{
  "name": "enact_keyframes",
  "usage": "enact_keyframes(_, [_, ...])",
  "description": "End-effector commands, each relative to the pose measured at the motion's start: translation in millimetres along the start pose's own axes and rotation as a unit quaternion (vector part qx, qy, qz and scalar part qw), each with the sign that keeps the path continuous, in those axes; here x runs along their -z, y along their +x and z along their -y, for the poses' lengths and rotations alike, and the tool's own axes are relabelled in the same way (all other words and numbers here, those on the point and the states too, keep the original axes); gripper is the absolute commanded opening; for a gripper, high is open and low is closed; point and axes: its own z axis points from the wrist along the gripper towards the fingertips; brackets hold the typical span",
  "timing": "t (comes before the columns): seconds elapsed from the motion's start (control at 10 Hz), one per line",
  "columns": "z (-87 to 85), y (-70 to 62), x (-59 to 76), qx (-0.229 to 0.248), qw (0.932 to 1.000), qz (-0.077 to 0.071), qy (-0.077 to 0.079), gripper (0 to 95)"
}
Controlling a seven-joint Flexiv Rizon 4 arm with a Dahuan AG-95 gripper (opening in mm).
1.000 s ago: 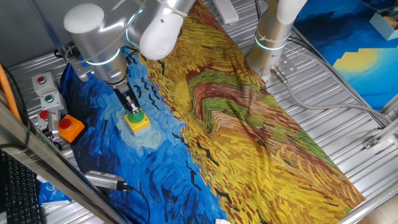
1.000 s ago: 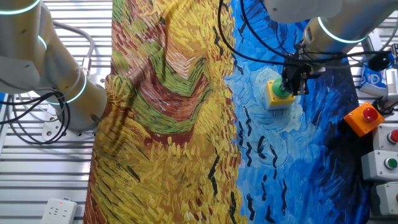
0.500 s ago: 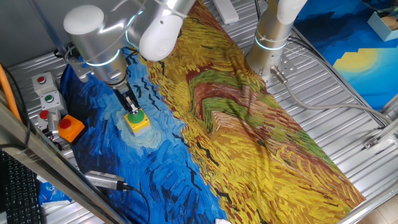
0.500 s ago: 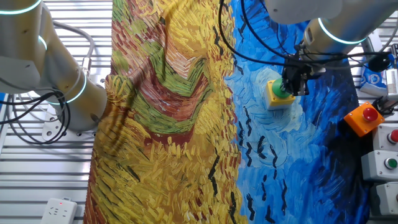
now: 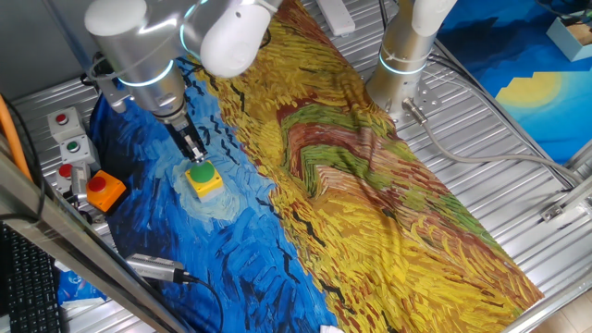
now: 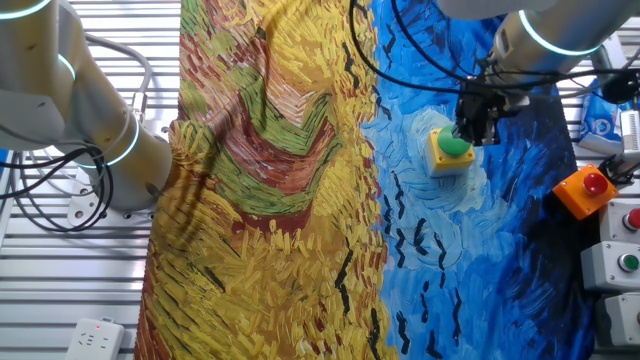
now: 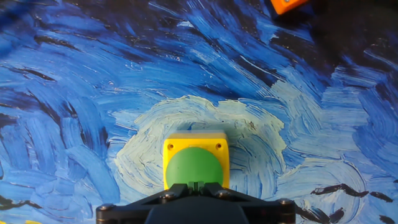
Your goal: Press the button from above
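Note:
The button is a green dome in a yellow square box on the blue part of a painted cloth. It also shows in the other fixed view. My gripper hangs just above the dome, pointing down at it, with a small gap to the green top. The other fixed view shows the gripper over the box's far edge. In the hand view the button lies right below my gripper, whose two black fingertips meet each other with nothing between them.
A red button on an orange box sits left of the yellow box, and shows again in the other fixed view. Small grey button boxes stand along the table's edge. A second arm's base stands beyond the cloth.
The gripper has risen off the button's green top; half a second ago its tips were down on the dome. The button box has not moved.

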Motion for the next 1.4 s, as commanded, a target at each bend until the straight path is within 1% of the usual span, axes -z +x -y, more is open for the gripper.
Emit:
enact_keyframes(0.1, [0.2, -0.5, 1.5, -0.001, 1.0, -0.002, -0.002, 0.0])
enact_keyframes(0.5, [0.1, -0.4, 1.9, 0.002, 1.0, 0.001, -0.001, 0.0])
enact_keyframes(1.4, [0.1, -0.4, 1.9, 0.0, 1.0, 0.003, -0.001, 0.0])
